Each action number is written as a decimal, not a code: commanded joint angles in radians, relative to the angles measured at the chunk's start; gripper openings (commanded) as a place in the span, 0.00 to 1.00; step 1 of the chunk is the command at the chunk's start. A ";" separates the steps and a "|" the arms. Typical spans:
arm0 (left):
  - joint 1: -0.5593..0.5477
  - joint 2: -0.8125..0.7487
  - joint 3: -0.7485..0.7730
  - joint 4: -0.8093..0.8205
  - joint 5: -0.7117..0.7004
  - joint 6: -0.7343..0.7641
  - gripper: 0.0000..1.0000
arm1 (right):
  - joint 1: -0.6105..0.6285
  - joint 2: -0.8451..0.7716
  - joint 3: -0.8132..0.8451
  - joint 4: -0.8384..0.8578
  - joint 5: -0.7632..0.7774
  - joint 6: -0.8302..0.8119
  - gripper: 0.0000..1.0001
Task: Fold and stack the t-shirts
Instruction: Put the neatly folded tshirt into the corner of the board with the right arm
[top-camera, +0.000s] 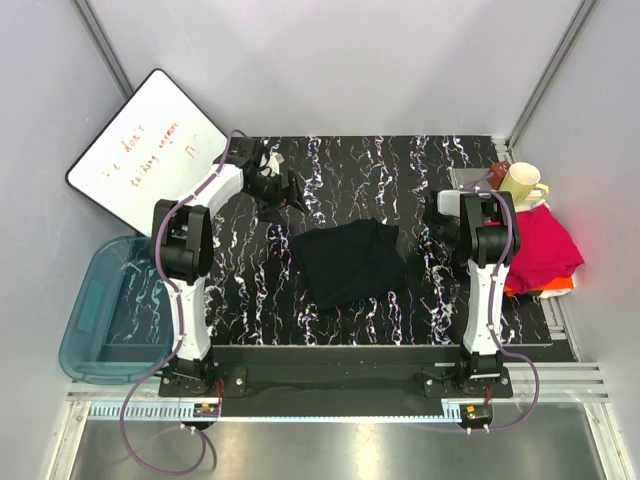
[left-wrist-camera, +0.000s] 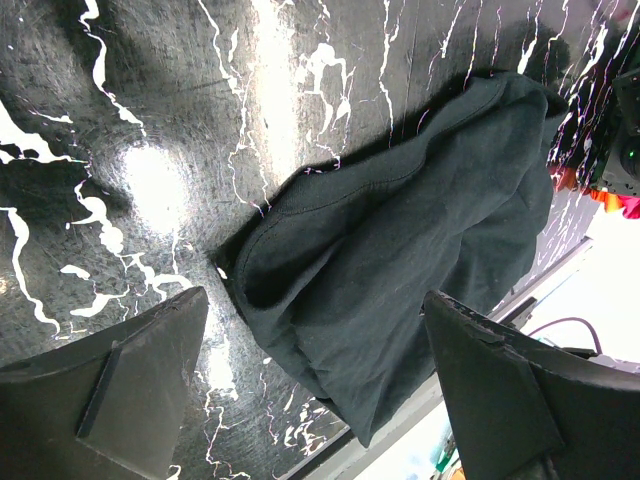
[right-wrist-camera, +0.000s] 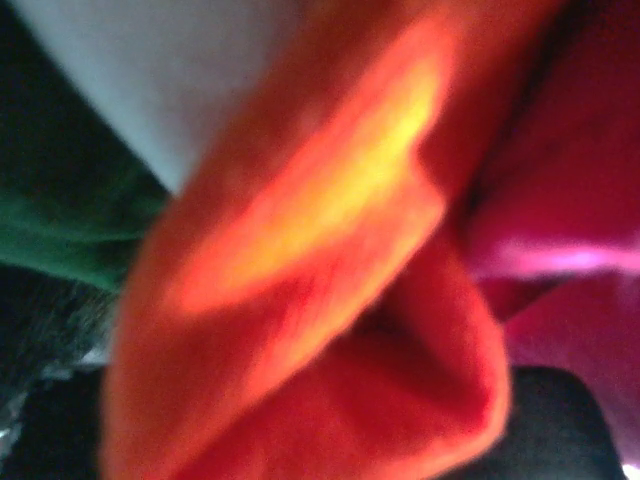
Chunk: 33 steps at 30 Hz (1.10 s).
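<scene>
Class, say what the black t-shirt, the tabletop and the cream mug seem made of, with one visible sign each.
Black t-shirt: soft matte knit cloth; it wrinkles and slumps. Tabletop: hard, glossy, marble-patterned, perhaps laminate; it mirrors lamp glare. Cream mug: probably glazed ceramic; smooth, faintly shiny.

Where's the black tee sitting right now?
In the top view the black tee lies bunched near the middle of the table, well left of the pink tee at the right edge.
</scene>
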 joint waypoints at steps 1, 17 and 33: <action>0.000 -0.039 0.017 0.010 0.017 0.010 0.94 | 0.031 -0.062 0.022 0.091 -0.057 -0.001 0.00; 0.000 -0.054 0.005 0.010 0.008 0.015 0.94 | 0.410 0.033 0.246 -0.007 -0.350 -0.010 0.00; 0.000 -0.050 0.011 0.008 0.006 0.015 0.94 | 0.453 -0.059 0.137 -0.048 -0.456 -0.013 0.00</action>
